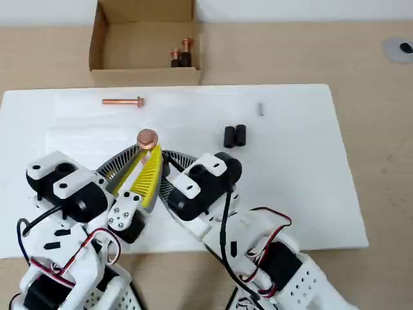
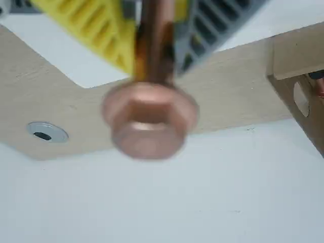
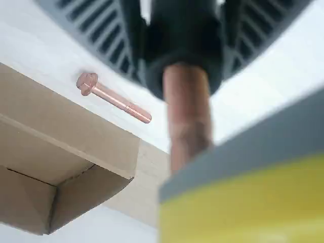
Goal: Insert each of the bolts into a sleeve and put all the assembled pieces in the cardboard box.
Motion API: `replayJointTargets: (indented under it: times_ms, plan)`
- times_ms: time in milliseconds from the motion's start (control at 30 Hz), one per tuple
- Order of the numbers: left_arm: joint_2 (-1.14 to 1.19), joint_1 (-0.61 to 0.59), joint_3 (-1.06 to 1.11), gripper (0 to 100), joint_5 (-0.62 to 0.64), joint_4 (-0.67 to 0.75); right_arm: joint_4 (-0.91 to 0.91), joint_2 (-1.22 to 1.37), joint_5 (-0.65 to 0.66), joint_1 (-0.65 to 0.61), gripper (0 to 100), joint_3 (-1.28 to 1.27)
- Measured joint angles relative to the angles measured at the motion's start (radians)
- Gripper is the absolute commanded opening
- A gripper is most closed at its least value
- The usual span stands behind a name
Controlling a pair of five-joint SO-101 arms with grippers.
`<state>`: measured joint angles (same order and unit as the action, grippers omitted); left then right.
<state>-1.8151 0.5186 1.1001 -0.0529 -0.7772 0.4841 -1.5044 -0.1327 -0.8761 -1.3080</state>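
Over the left part of the mat, the left gripper (image 2: 154,55) is clamped on the shank of a copper bolt (image 2: 150,116), its head pointing away from the arms. The right gripper (image 3: 185,30) pinches a black sleeve (image 3: 185,58) with that same shank poking out of it. The pair look partly mated, held over the white mat (image 1: 297,194). Farther out lie two loose sleeves (image 1: 235,136) side by side and, well apart from them, a spare bolt (image 1: 122,101). At the far side, the cardboard box (image 1: 103,39) holds what look like two finished pieces (image 1: 181,56). The job appears about half done: this pair needs boxing, and the spare bolt needs a sleeve.
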Motion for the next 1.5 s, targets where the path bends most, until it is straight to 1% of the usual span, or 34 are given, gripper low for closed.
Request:
replayJointTargets:
  times_ms: [233,433,700,833,900,967,1100,1333,1500]
  plan:
    - [0.0,0.0,0.0,0,0.0,0.0,0.0,0.0,0.0,0.0,0.9,0.0]
    - [0.0,0.04,0.0,0,-0.089,0.0,0.0,-0.002,0.0,0.0,0.9,0.002]
    - [0.0,0.04,0.0,1,-0.097,0.0,0.0,-0.002,0.0,0.0,0.9,0.002]
    - [0.0,0.04,0.0,5,-0.097,0.0,0.0,-0.002,0.0,0.0,0.9,0.002]
    - [-0.002,0.04,0.0,7,-0.086,0.0,0.0,-0.002,0.0,0.0,0.9,0.002]
    - [-0.002,0.04,0.0,7,-0.049,0.0,0.0,-0.002,0.0,0.0,0.9,0.002]
    - [-0.002,0.028,0.0,7,0.0,0.0,0.0,0.0,0.0,0.0,0.9,0.002]
    - [0.006,-0.026,0.002,7,0.017,-0.002,0.0,0.0,-0.002,-0.002,0.9,0.002]
    - [0.003,-0.029,0.002,7,0.017,-0.028,0.0,0.0,-0.002,-0.005,0.9,0.002]
